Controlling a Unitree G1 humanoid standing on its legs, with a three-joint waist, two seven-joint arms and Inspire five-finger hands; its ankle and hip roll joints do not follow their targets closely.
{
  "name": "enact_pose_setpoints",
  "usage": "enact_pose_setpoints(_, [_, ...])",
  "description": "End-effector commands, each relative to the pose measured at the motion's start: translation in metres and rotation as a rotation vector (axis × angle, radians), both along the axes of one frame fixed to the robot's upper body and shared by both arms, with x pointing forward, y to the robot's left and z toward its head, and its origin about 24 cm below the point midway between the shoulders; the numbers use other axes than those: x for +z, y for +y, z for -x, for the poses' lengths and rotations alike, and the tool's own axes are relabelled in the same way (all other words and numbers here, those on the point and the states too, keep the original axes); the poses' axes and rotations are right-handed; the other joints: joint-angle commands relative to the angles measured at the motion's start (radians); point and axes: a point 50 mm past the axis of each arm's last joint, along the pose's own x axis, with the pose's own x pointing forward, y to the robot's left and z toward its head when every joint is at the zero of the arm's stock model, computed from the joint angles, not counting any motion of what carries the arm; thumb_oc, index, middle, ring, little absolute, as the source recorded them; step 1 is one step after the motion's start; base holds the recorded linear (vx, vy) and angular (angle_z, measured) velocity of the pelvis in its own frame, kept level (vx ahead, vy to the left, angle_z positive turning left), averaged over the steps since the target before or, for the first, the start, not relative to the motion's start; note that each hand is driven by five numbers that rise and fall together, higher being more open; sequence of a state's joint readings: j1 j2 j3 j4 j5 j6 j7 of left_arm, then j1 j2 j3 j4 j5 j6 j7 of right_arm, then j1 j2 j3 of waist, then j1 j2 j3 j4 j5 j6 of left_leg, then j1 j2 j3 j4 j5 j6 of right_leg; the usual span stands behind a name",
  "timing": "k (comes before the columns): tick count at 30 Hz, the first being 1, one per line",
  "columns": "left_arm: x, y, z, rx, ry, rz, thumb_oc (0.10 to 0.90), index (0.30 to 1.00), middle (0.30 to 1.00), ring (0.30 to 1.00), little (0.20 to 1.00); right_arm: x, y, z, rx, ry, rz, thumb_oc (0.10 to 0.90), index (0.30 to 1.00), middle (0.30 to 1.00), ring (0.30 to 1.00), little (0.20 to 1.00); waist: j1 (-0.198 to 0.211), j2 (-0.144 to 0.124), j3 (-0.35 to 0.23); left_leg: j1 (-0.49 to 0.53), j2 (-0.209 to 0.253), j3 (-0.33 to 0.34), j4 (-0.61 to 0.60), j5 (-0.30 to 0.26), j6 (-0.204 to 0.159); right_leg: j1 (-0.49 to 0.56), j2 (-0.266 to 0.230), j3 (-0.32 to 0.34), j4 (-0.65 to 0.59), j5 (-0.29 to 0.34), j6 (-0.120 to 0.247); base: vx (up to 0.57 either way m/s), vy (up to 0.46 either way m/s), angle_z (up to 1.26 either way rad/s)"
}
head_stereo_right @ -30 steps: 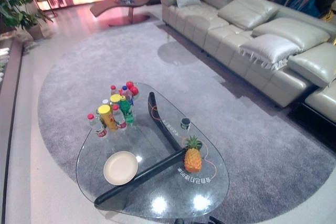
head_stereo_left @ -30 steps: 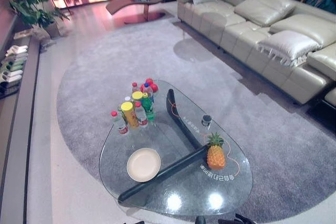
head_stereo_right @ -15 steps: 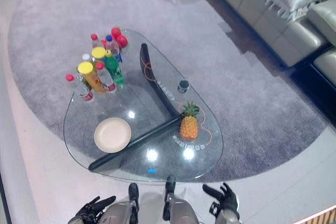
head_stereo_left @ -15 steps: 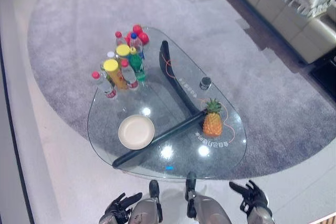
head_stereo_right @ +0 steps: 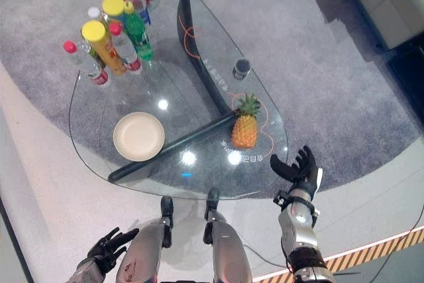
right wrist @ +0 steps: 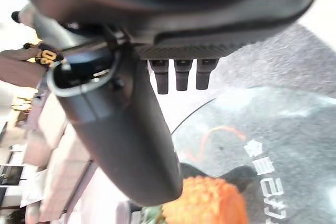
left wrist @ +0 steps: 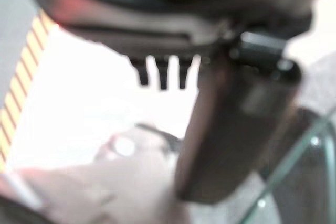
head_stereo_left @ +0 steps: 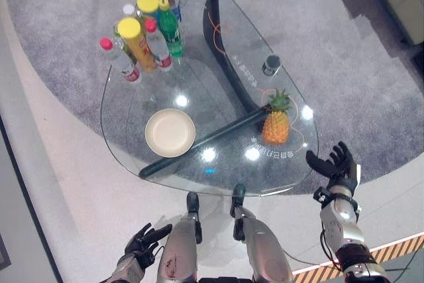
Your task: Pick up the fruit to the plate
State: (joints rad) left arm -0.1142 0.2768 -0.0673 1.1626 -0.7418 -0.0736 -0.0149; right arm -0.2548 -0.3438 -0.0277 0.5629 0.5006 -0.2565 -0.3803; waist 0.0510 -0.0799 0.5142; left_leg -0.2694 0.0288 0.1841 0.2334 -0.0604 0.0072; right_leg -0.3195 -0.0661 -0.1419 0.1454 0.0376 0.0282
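The glass table [head_stereo_left: 132,157] takes the middle of the frame, on a grey rug [head_stereo_left: 344,64]. A cluster of bottles [head_stereo_left: 142,21] stands at upper left. The cream plate [head_stereo_left: 170,132] lies left of centre, bare. The pineapple [head_stereo_left: 276,120] lies on its side at centre right, well apart from the plate, with a dark bar [head_stereo_left: 199,144] under the glass running between them.

The right hand [head_stereo_left: 336,164] hovers at right, just off the table's edge, fingers spread and holding nothing. The left hand [head_stereo_left: 142,240] hangs low at lower left, fingers loose and empty.

The step in hand is the reach. It should go best if the right hand comes in from the side and wraps the body of the fruit — not the leafy crown — then lifts it clear before crossing to the plate. The skin looks bumpy, probably good for grip, though the wrist view is too blurred to be sure.
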Motion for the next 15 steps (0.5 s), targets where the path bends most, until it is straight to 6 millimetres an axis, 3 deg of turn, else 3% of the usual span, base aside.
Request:
enact_pose_setpoints(1, [-0.007, 0.002, 0.021, 0.038, 0.045, 0.007, 0.8, 0.9, 0.9, 0.9, 0.9, 0.075, -0.013, -0.015, -0.029, -0.266, 0.178, 0.8, 0.9, 0.9, 0.9, 0.9, 0.002, 0.014, -0.012, -0.098, -0.049, -0.044, 0.117, -0.016, 0.013, -0.02, -0.008, -0.059, 0.126, -0.016, 0.028, -0.04, 0.053, -0.02])
enact_pose_setpoints(5, [-0.001, 0.001, 0.007, 0.029, 0.012, -0.001, 0.8, 0.9, 0.9, 0.9, 0.9, 0.109, -0.006, -0.031, -0.013, -0.359, 0.203, 0.8, 0.9, 0.9, 0.9, 0.9, 0.008, 0.019, 0.006, -0.137, -0.049, -0.035, 0.136, -0.022, 0.019, -0.061, -0.011, -0.063, 0.157, -0.028, 0.023, -0.03, 0.053, -0.04])
enact_pose_setpoints(15, [0.007, -0.007, -0.012, -0.013, -0.051, -0.009, 0.8, 0.9, 0.9, 0.9, 0.9, 0.162, 0.003, -0.055, -0.005, -0.472, 0.2, 0.8, 0.9, 0.9, 0.9, 0.9, 0.033, 0.038, 0.006, -0.24, -0.064, -0.034, 0.133, -0.019, 0.033, -0.173, -0.018, -0.073, 0.174, -0.021, 0.023, -0.01, 0.03, 0.0])
